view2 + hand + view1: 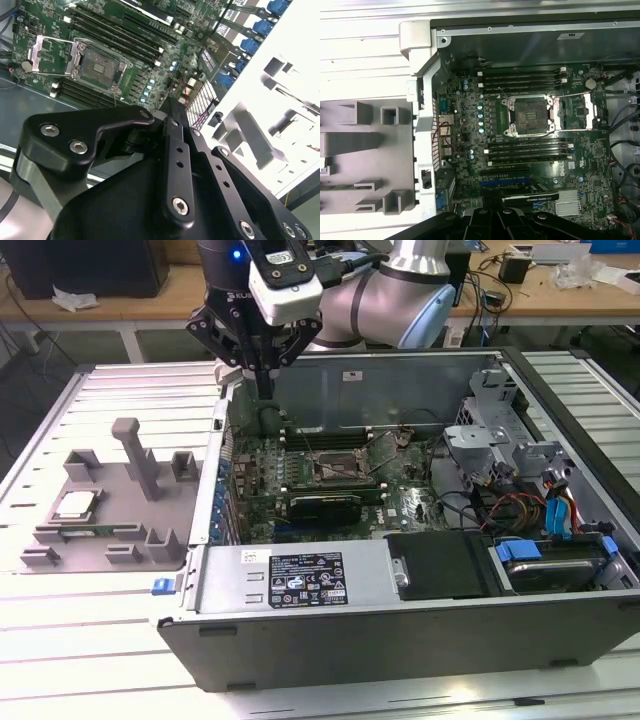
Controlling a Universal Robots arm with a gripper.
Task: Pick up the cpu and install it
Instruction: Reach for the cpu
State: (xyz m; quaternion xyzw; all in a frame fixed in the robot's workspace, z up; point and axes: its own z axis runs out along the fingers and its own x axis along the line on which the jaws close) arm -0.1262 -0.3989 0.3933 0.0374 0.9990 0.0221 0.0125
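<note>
Open computer case [560,630] lies on its side on slatted counter [100,640], lid off. Inside: green motherboard [400,495] on the case floor, with the cpu socket [335,468] near its middle. In the first wrist view the socket [529,116] is uncovered, its metal retaining frame [582,112] swung back and lying beside it. Long black slots [522,79] run along two sides of the socket. Along the near wall of the case: a grey power supply box [290,575] with a label, then a black bay [445,565], then a blue-tabbed drive [545,560], with coloured cables [520,505] bundled behind them. Grey moulded fixture [110,480] sits on the counter just outside the case, at the exterior view's left. The cpu [75,505] lies flat in a square recess of that fixture, silver top up. A narrow green stick [95,532] rests in a slot just beside the recess. The hand [264,392] points down over the far corner of the case at the exterior view's left, above the motherboard edge, well apart from the cpu. In the second wrist view the hand [172,109] has its fingers drawn narrow, together, with nothing between them.
</note>
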